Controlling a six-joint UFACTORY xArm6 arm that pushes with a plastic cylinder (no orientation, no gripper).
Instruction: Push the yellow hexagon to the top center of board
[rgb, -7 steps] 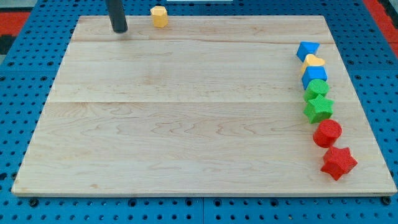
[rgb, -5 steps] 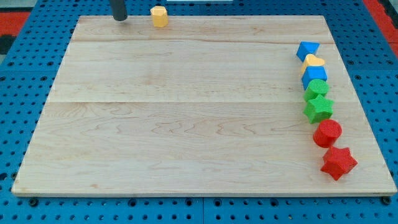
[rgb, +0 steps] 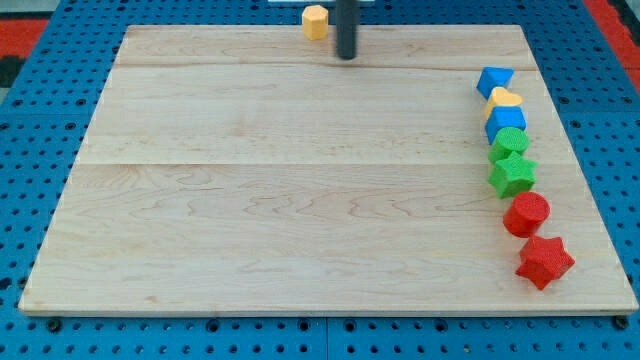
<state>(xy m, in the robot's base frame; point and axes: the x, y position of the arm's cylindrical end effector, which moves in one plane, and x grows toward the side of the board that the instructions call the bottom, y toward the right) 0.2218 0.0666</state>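
Note:
The yellow hexagon sits at the board's top edge, near the top centre. My tip is on the wooden board just to the right of the hexagon and a little below it, apart from it. The dark rod rises out of the view's top.
A column of blocks runs down the board's right side: a blue block, a yellow block, a blue block, a green block, a green star, a red cylinder and a red star.
The yellow hexagon has moved right along the top edge, from left of centre to near the centre. My tip has gone from the hexagon's left to its right side.

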